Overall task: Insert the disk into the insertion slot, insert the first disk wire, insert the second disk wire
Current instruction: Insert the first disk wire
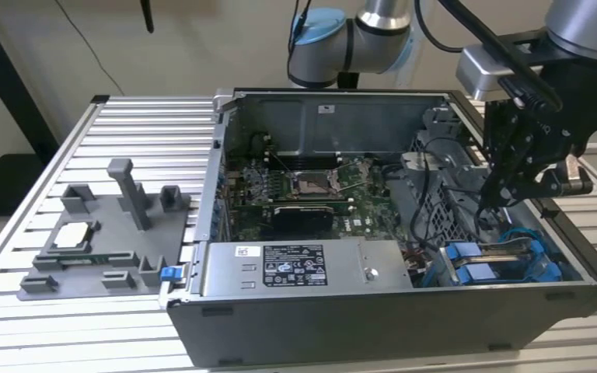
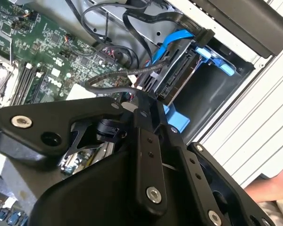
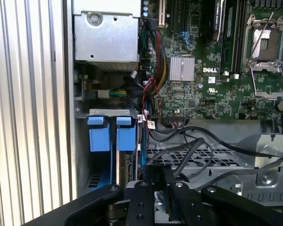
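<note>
The disk (image 2: 179,77) stands on edge in the drive bay of the open computer case, with its blue carrier frame (image 2: 177,118) around it. A blue cable (image 2: 172,40) and a black plug (image 2: 203,36) reach its upper end. My gripper (image 2: 140,96) is just beside the disk's connector edge, shut on the end of a black disk wire (image 2: 108,84). In the first wrist view the gripper (image 3: 161,181) hangs over the bay behind two blue carrier fronts (image 3: 112,134). In the exterior view the gripper (image 1: 500,198) is low inside the case, on that view's right, above the blue carriers (image 1: 475,270).
The motherboard (image 1: 309,190) fills the case floor, with a metal power supply box (image 1: 298,268) at the front. Black cables (image 3: 193,150) cross a perforated cage next to the bay. A grey fixture (image 1: 102,233) stands on the slatted table. A hand (image 2: 269,186) shows outside the case wall.
</note>
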